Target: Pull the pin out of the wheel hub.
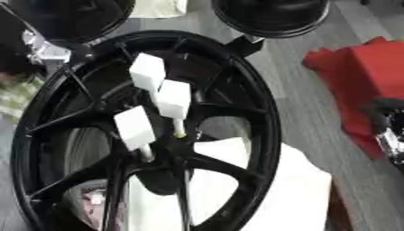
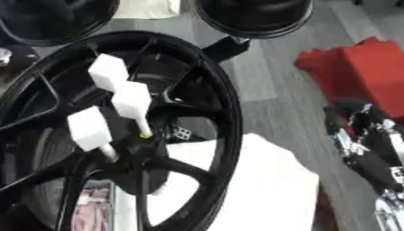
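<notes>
Lying flat at centre, a black wheel [image 1: 142, 135] carries three pins [image 1: 173, 100] in its hub [image 1: 162, 151], each topped with a white block and rising from between the spokes. Well apart, at the right edge, the right hand [image 2: 367, 144] shows dark and silver beside a red cloth [image 2: 363, 76]; whether its fingers are spread or curled cannot be told. A white sheet [image 2: 268, 180] lies under the wheel.

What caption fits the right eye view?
Three white-headed pins stand in the black wheel hub; right hand waits beside the red cloth.
</notes>
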Robot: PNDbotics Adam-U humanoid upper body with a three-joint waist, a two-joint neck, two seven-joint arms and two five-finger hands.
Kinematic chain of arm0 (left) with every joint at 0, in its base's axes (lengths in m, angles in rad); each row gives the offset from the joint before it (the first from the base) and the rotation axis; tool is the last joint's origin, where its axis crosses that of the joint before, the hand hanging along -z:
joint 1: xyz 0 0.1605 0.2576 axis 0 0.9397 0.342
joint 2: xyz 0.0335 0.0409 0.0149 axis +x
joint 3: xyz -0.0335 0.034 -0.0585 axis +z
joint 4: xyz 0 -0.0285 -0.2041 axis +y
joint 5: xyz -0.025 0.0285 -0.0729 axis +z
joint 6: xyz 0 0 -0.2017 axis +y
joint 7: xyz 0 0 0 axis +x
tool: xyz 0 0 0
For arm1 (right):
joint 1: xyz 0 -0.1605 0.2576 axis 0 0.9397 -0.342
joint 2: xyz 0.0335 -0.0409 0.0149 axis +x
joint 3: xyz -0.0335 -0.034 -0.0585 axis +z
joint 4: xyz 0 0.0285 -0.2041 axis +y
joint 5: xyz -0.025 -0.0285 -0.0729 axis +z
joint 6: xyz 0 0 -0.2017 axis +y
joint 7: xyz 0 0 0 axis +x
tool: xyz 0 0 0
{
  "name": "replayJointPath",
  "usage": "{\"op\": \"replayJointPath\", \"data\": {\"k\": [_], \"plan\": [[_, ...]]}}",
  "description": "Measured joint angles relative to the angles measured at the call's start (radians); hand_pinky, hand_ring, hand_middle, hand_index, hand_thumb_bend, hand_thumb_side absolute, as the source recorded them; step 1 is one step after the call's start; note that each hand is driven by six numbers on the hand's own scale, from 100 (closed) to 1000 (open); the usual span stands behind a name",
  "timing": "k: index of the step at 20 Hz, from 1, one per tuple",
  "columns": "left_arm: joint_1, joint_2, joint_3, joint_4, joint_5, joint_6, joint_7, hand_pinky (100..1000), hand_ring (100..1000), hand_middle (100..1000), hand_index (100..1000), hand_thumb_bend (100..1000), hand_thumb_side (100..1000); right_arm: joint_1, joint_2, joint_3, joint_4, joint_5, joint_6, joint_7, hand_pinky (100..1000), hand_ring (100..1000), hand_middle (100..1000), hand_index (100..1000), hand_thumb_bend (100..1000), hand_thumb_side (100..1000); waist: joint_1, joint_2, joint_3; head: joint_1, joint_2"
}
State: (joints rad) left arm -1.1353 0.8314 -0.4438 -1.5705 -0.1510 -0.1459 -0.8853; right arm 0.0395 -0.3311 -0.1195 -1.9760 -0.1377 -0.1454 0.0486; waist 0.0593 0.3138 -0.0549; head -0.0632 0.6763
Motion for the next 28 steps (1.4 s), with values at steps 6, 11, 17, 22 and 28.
{"op": "replayJointPath", "data": {"k": [6,11,17,22,28], "plan": [[-0.024,-0.039,-0.030,0.030,-0.016,0.023,-0.020,914,911,846,935,452,713,-0.004,0.000,0.003,0.000,0.000,0.002,0.002,980,764,575,736,269,362,0.003,0.000,-0.006,0.006,0.000],[-0.039,-0.050,-0.047,0.043,-0.018,0.011,-0.022,929,923,849,941,467,760,-0.004,0.000,0.003,0.000,-0.001,0.005,0.004,980,765,575,737,266,363,0.006,0.000,-0.006,0.009,0.000],[-0.053,-0.070,-0.065,0.067,-0.006,0.003,-0.022,933,929,851,947,465,802,-0.005,0.000,0.003,0.000,-0.002,0.006,0.005,980,764,575,736,265,364,0.006,0.000,-0.007,0.012,-0.001],[-0.054,-0.081,-0.078,0.079,0.007,0.004,-0.022,932,934,858,952,460,792,-0.009,0.000,0.003,0.000,-0.002,0.008,0.006,980,764,575,736,266,364,0.007,0.000,-0.009,0.013,-0.001],[-0.056,-0.084,-0.083,0.084,0.000,0.007,-0.022,933,943,870,959,470,775,-0.010,0.000,0.003,0.000,-0.003,0.012,0.004,980,764,574,736,266,364,0.007,0.000,-0.012,0.014,-0.001]]}}
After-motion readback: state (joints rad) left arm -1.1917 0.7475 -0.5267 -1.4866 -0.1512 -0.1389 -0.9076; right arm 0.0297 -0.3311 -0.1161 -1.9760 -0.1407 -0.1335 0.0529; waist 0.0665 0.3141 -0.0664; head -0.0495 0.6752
